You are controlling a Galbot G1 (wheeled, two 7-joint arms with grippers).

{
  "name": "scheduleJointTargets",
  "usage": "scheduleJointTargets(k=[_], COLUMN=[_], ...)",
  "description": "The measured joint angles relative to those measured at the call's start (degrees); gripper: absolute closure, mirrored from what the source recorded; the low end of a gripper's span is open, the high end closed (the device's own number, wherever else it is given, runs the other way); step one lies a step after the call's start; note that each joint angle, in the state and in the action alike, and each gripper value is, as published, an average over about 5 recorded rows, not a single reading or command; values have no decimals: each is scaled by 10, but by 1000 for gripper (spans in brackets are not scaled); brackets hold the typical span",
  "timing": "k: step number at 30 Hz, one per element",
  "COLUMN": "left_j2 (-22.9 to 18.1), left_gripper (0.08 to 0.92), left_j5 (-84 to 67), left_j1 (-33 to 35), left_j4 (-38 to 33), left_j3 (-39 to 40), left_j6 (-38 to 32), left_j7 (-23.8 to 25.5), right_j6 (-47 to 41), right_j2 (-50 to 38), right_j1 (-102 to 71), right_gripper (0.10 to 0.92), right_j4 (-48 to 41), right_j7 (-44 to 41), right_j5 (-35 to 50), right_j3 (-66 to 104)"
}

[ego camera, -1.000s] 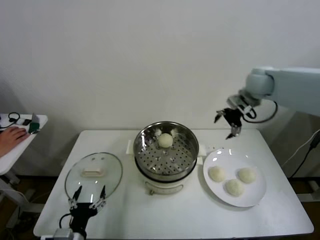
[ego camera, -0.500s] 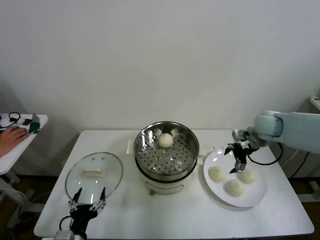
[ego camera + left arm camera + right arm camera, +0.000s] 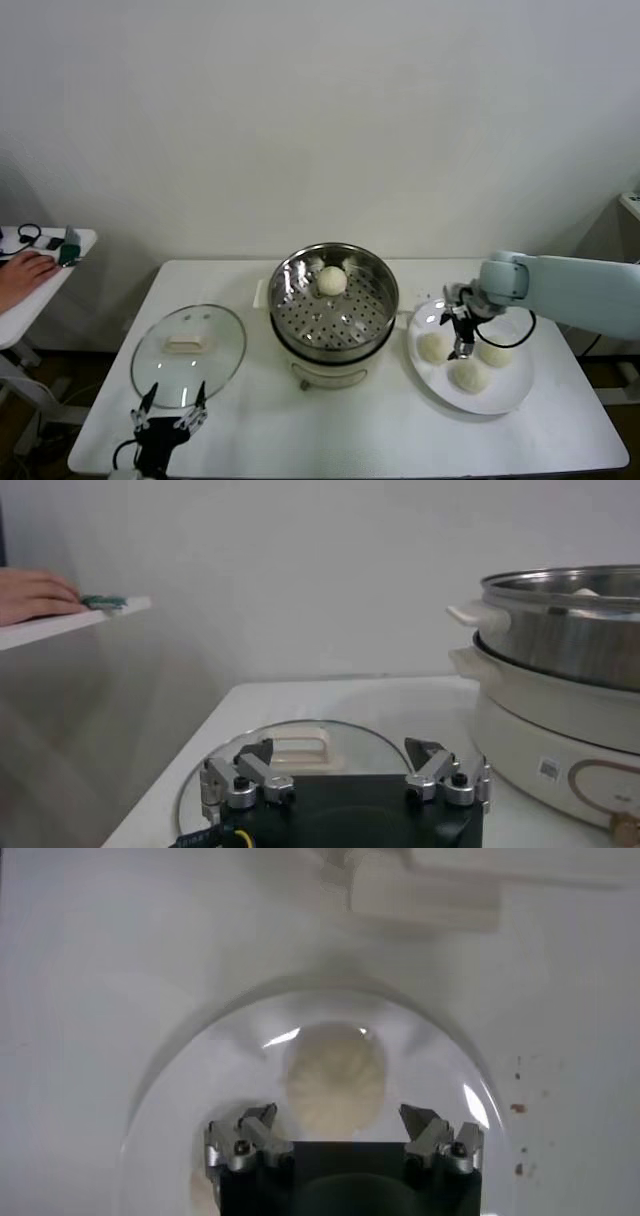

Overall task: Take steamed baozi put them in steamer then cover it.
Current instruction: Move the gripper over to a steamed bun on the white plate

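The right claw (image 3: pixel 462 335) hung spread over the bun (image 3: pixel 434 346) at the plate's (image 3: pixel 500 392) nine o'clock; the left claw (image 3: pixel 170 412), spread, idled by the lid (image 3: pixel 188 347).

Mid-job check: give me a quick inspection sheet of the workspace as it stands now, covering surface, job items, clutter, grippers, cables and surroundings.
Surface: white table, bare at the front right.
Steamer: uncovered at the table's centre, one baozi inside.
Plate: right of the steamer, three baozi on it; the nearest to the steamer lies under the right gripper.
Cover: flat on the table, left of the steamer.
Clutter: a few small brown crumbs on the table by the plate's back edge.
Right gripper: open, over the plate, holding nothing.
Left gripper: open, at the front edge by the cover.
Cables: black cable looped at the right wrist.
Surroundings: side table at left with a person's hand on it.
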Motion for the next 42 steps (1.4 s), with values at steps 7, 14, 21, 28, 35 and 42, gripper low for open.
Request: scheduleJointTargets(k=[7,14,21,28,35,42], left_j2=[0,0,0,-1,-2,-2], left_gripper=[177,177,177,177,177,177], left_j5=[1,2,2,4,5,5], left_j1=[1,2,1,0,-3,-6], left_j4=[0,0,0,1,1,2], left_j3=[-1,-3,0,2,5,5], left_j6=[0,0,1,1,3,5], left_j7=[0,0,-1,-1,-1,-2], right_j6=[-7,-9,-7,-8,-7,-2], right_j2=[10,11,12,6,0,4], right_j1=[-31,-36,-32,-24,-24,-24], right_gripper=[203,203,203,224,297,333], right_j4=[-18,-19,-20,-10,-6,-12], right_j7=[3,2,0,-5,-6,-2], right_j5=[-10,-18,-25,-28,-33,-40], right_j3=[25,29,32,24,22,28])
